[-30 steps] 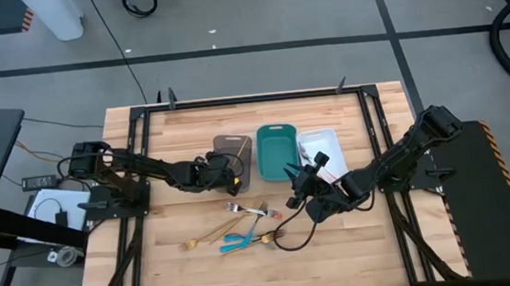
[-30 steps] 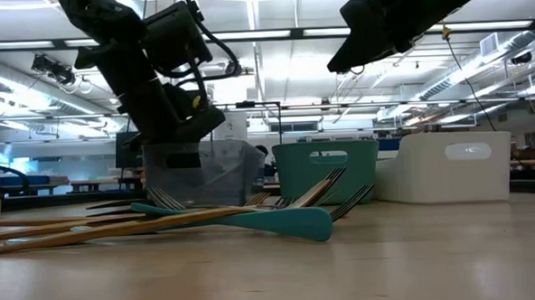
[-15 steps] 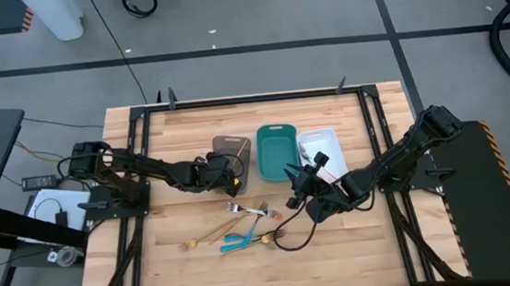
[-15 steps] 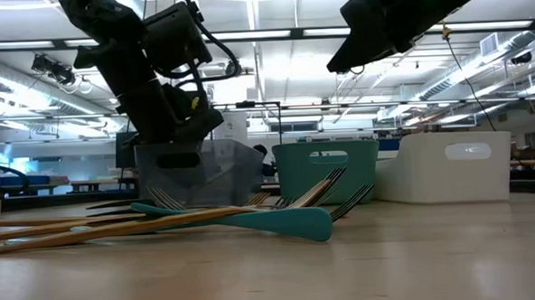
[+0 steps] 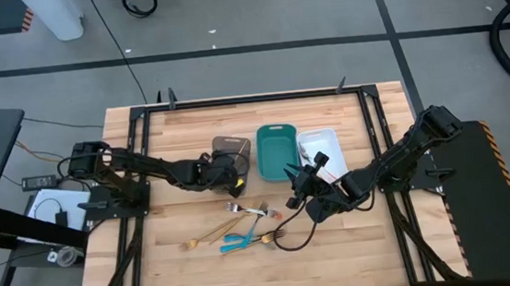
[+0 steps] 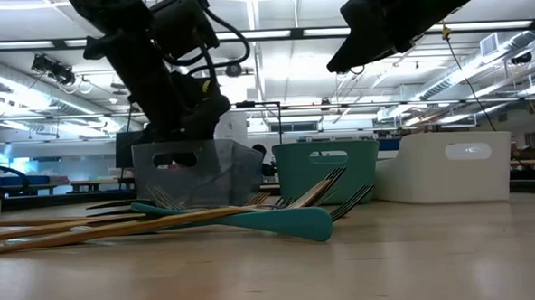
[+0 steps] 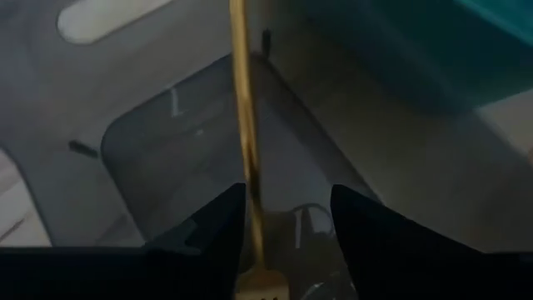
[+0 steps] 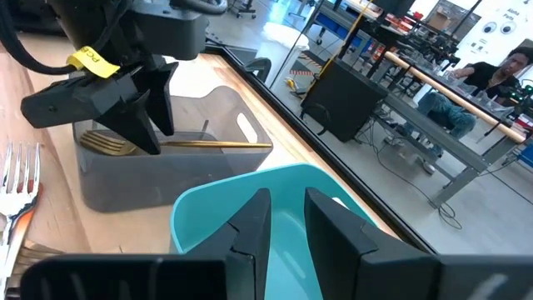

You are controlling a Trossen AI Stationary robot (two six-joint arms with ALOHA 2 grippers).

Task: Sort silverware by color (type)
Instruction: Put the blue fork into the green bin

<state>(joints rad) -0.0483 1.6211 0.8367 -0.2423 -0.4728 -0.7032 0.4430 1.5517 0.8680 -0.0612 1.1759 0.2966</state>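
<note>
Overhead looks straight down, low camera level across the table; both wrist cameras share the grey tray (image 8: pixel 117 171).

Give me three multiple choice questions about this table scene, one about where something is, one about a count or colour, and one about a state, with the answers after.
1. Where is the left gripper?
A. Over the grey-brown tray
B. Over the white tray
C. Off the table

2. How many trays stand in the row on the table?
A. Two
B. Three
C. Five

3. What state is the gold fork at the left gripper in?
A. Clamped tight between shut fingers
B. Lying in the tray, fingers spread apart
C. Flat on the wood by the pile

Answers:
1 A: the high view shows it above the grey-brown tray.
2 B: grey-brown, teal tray and white tray stand side by side.
3 B: the left wrist view shows the gold fork resting in the tray with the fingers set apart; the right wrist view shows it leaning on the rim.
</note>
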